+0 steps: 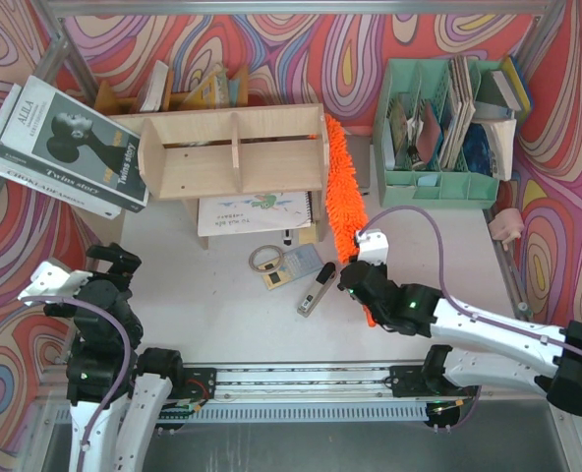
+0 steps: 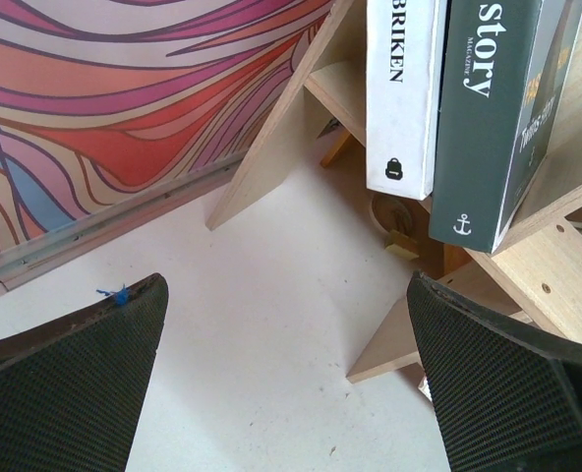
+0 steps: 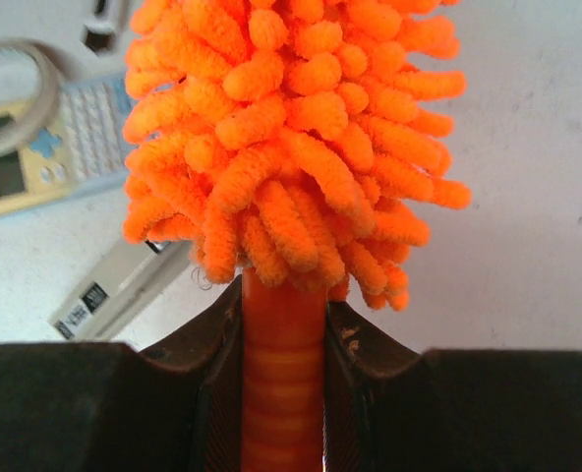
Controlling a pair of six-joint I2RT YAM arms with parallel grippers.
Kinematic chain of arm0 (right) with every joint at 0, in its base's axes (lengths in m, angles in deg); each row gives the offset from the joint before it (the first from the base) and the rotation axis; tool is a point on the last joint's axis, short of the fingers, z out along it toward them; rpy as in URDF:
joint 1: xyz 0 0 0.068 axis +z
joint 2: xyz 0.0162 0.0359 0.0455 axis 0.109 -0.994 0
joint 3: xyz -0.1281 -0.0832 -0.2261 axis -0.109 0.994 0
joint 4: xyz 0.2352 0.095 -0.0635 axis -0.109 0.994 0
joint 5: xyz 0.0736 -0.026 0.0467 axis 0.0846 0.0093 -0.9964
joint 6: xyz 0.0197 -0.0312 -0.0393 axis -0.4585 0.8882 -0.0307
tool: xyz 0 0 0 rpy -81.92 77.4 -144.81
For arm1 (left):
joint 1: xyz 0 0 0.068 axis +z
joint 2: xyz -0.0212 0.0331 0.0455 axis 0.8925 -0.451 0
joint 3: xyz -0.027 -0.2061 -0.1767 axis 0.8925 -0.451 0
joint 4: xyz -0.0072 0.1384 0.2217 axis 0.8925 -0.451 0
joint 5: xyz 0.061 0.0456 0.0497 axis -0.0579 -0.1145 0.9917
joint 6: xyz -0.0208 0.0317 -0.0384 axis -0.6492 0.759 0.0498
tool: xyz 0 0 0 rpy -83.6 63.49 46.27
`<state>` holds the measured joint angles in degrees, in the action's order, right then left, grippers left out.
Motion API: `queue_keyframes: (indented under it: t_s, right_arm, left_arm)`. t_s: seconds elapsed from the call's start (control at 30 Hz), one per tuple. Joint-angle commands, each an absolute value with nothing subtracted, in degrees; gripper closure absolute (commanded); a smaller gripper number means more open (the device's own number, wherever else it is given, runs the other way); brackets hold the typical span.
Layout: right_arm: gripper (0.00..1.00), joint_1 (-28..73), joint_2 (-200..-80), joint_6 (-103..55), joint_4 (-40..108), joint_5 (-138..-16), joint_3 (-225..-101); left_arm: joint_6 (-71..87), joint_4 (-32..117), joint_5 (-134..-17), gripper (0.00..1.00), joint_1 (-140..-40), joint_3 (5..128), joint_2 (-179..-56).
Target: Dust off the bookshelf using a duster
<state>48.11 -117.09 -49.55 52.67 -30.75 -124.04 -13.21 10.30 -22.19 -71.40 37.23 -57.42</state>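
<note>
The plywood bookshelf (image 1: 234, 155) stands at the back centre on side legs, with two compartments and books leaning on its left end. The orange fluffy duster (image 1: 342, 185) runs from my right gripper (image 1: 362, 277) up to the shelf's right end, its tip by the top right corner. In the right wrist view the right gripper (image 3: 283, 324) is shut on the duster's orange handle (image 3: 283, 393), just below the fluffy head (image 3: 291, 128). My left gripper (image 1: 114, 264) hangs open at the near left; its left wrist view (image 2: 286, 374) shows a shelf leg (image 2: 409, 344) and bare table between the fingers.
A mint-green organiser (image 1: 438, 138) full of books stands at the back right. A calculator (image 1: 291, 265), a ring of tape (image 1: 264, 259) and a small remote (image 1: 315, 293) lie at the centre, with a notebook (image 1: 257, 211) under the shelf. Books (image 1: 70, 147) lean at the shelf's left end.
</note>
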Motion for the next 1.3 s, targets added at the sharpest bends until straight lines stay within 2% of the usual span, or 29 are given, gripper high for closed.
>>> queue_keyframes:
  t_s: [0.0,0.2,0.67,1.07,1.27]
  right_arm:
    - [1.00,48.3,-112.0,-44.6,51.4,-25.4,-132.3]
    - [1.00,48.3,-112.0,-43.8,50.1,-27.4,-134.4]
    - [1.00,48.3,-115.7,-54.2,49.6,-30.1,-122.9]
    - [1.00,48.3,-114.8,-42.7,48.0,-26.2,-133.7]
    - [1.00,48.3,-115.0,-48.1,47.9,-29.0,-128.3]
  left_arm:
    - [-12.4,11.6,-22.9,0.02,-71.5,36.8,-57.9]
    - [-12.3,11.4,-22.6,0.01,-71.5,36.9,-57.8]
    - [-12.3,11.5,-23.1,0.01,-71.5,36.9,-58.1]
    - [-12.5,11.3,-23.3,0.02,-71.4,37.2,-59.0]
    - [-12.6,11.2,-23.3,0.02,-71.3,37.1,-58.7]
